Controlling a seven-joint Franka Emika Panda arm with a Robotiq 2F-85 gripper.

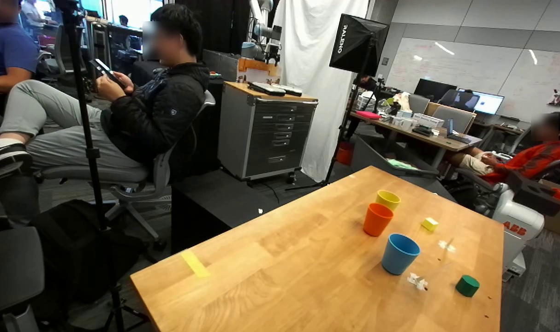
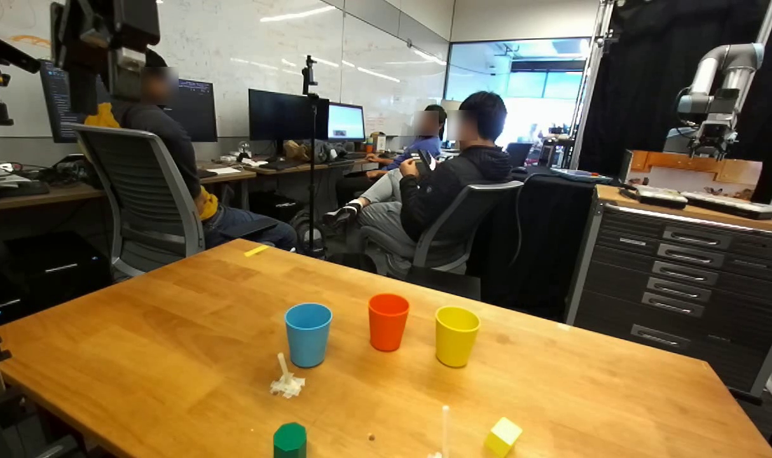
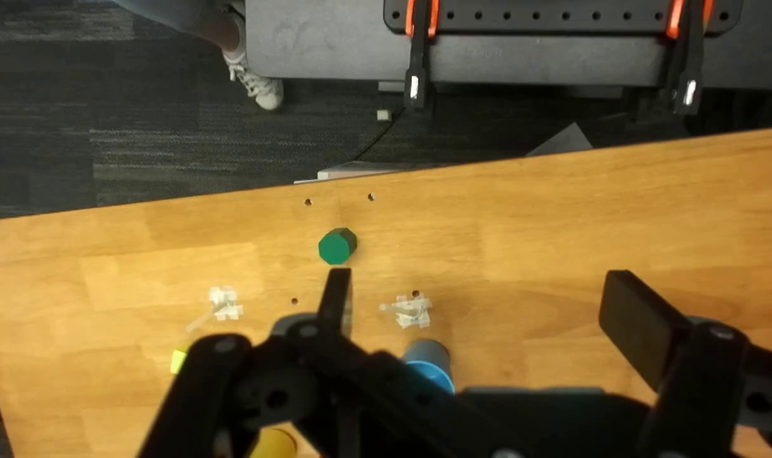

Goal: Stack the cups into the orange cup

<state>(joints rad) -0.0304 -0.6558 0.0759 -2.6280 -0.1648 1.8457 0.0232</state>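
Observation:
The blue cup (image 1: 399, 257) (image 2: 308, 338), the orange cup (image 1: 377, 221) (image 2: 387, 324) and the yellow cup (image 1: 389, 200) (image 2: 457, 338) stand upright and apart on the table in both exterior views. The orange cup is between the other two. In the wrist view my gripper (image 3: 481, 275) is open wide and empty, high above the table. The blue cup (image 3: 428, 360) shows partly behind its left finger linkage. The yellow cup (image 3: 274, 444) shows partly at the bottom edge. The orange cup is almost wholly hidden there by the gripper.
A green block (image 1: 467, 286) (image 2: 290, 440) (image 3: 335, 248) and a small yellow block (image 1: 430, 224) (image 2: 503, 436) (image 3: 177, 361) lie on the wooden table (image 1: 271, 276). Two thin pale sticks in white tape (image 2: 287, 385) (image 3: 414, 313) stand up from the table, one near the blue cup.

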